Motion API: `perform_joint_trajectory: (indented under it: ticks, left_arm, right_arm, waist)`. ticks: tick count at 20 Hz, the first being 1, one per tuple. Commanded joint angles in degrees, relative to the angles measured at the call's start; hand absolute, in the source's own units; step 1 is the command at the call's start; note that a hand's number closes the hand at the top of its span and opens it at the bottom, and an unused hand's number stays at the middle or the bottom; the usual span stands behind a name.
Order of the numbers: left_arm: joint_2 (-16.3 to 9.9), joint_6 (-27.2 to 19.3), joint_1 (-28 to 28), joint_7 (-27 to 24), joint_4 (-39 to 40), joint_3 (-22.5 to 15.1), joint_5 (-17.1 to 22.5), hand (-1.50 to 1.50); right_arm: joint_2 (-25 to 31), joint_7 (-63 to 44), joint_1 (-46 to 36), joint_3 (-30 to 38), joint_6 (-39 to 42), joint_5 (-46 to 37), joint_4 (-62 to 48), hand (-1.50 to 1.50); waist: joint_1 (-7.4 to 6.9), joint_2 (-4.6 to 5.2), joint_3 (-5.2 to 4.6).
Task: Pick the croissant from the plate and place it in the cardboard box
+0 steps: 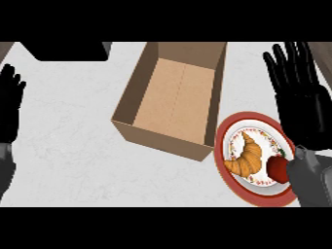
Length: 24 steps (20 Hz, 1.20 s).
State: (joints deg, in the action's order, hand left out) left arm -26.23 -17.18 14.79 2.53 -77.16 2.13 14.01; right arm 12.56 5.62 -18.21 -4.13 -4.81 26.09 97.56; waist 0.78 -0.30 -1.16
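Note:
A golden croissant (pixel 246 158) lies on a red-rimmed patterned plate (pixel 231 124) at the lower right. Beside it on the plate sits a red apple (pixel 277 167), partly hidden by my right forearm. An open cardboard box (pixel 172 95) stands just left of the plate, nothing showing inside it. My right hand (pixel 304 99) is open with fingers straight, above the plate's right edge, not touching the croissant. My left hand (pixel 2 109) rests open at the left edge, fingers up.
The counter (pixel 67 146) is white and marbled. A dark object (pixel 67 50) sits at the top left edge, to the left of the box. Brown wood strips show in both top corners.

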Motion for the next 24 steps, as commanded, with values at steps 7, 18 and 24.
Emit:
perform_joint_trajectory:
  ticks: [7,18,24]
  left_arm:
    - [-5.8,0.2,-5.8,-0.4,2.8,-3.3,-8.5,0.00]
    - [-5.1,-0.6,-11.6,0.9,0.0,-6.2,-13.7,0.00]
    - [-5.5,1.7,-9.9,-1.9,3.6,-4.3,-12.8,0.00]
  right_arm:
    - [16.9,2.7,15.3,-0.3,-0.4,-20.6,-5.7,-1.50]
    - [3.5,46.0,35.1,5.0,2.0,-16.8,-27.7,-1.50]
    - [14.4,34.0,33.2,2.2,-5.3,-30.7,-26.3,-1.50]
  waist:
    - [0.15,1.56,-1.34]
    - [-0.62,0.23,1.27]
    - [-1.01,0.38,1.05]
